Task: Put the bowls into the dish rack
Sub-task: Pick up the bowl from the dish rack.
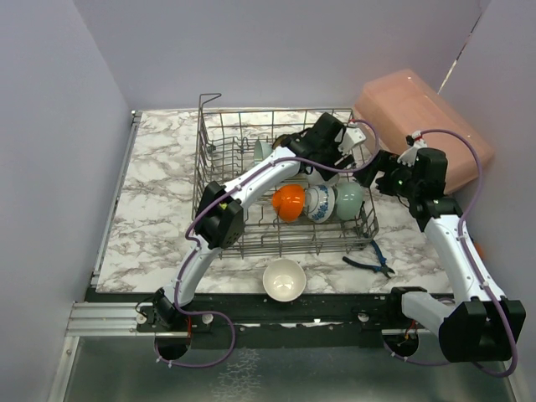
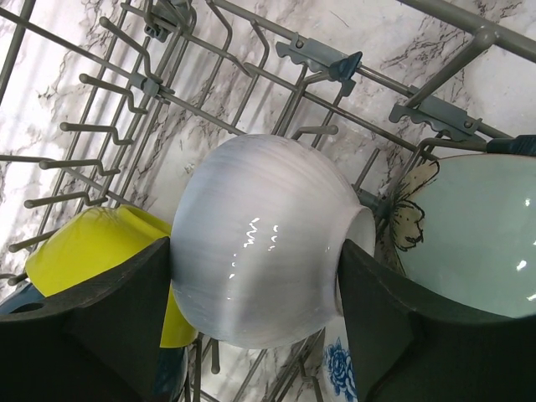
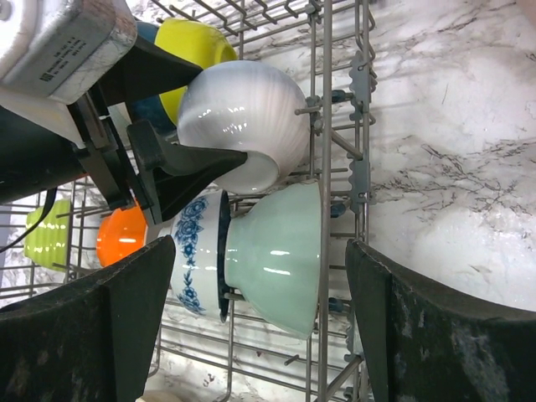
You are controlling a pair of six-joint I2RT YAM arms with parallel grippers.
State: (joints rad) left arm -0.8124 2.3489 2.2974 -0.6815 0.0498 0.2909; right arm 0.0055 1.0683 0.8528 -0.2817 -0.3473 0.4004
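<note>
The dish rack is a grey wire basket on the marble table. My left gripper reaches into its far right part, and both fingers press the sides of a white ribbed bowl lying on its side among the tines. A yellow-green bowl lies to one side of it and a pale mint bowl to the other. An orange bowl, a blue-patterned bowl and a mint bowl stand in the front row. My right gripper hangs open just outside the rack's right wall. A cream bowl sits on the table in front of the rack.
A pink translucent box leans at the back right corner. Blue-handled pliers lie on the table by the rack's front right corner. A lime green bowl is deeper in the rack. Grey walls close in the table.
</note>
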